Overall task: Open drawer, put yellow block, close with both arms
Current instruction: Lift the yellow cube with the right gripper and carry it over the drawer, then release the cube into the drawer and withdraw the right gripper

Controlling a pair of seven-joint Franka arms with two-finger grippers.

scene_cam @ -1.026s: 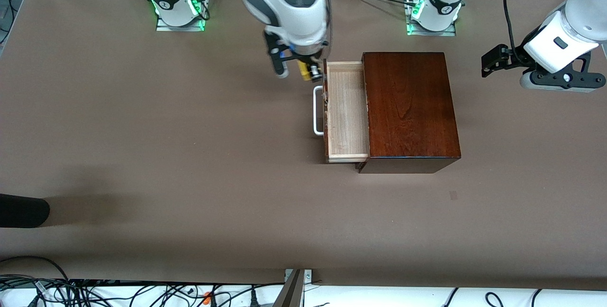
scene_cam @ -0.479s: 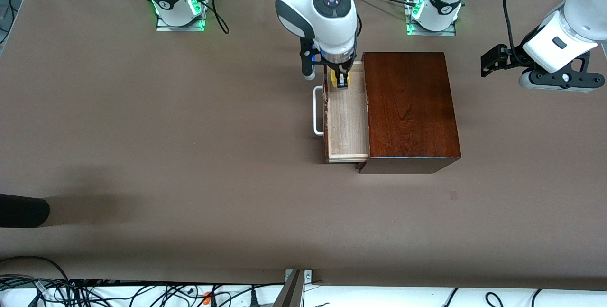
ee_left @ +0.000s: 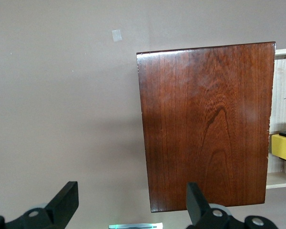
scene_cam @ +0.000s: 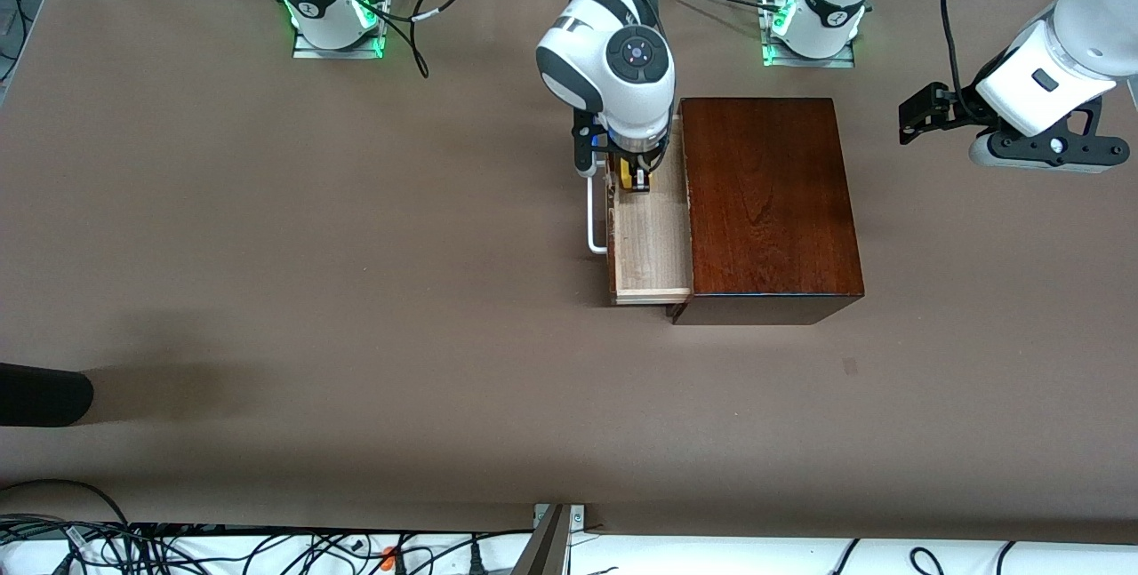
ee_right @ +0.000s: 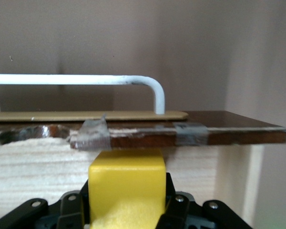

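The drawer (scene_cam: 649,242) stands pulled out of the dark mahogany box (scene_cam: 766,202), its white loop handle (scene_cam: 594,215) toward the right arm's end. My right gripper (scene_cam: 637,181) is shut on the yellow block (scene_cam: 629,177) and holds it over the open drawer's pale-wood tray, at its end toward the robots' bases. In the right wrist view the yellow block (ee_right: 126,188) sits between the black fingers, close to the drawer front (ee_right: 181,136) and handle (ee_right: 76,79). My left gripper (scene_cam: 920,113) is open and empty, up in the air at the left arm's end of the table; the left wrist view shows the box (ee_left: 207,124) and the block (ee_left: 283,146).
A dark object (scene_cam: 40,394) lies at the table's edge on the right arm's end. Cables (scene_cam: 222,548) run along the front edge. A small pale mark (scene_cam: 850,366) is on the brown table nearer to the front camera than the box.
My right gripper has carried the yellow block from beside the drawer front to over the open tray and lowered it. The left arm has barely moved.
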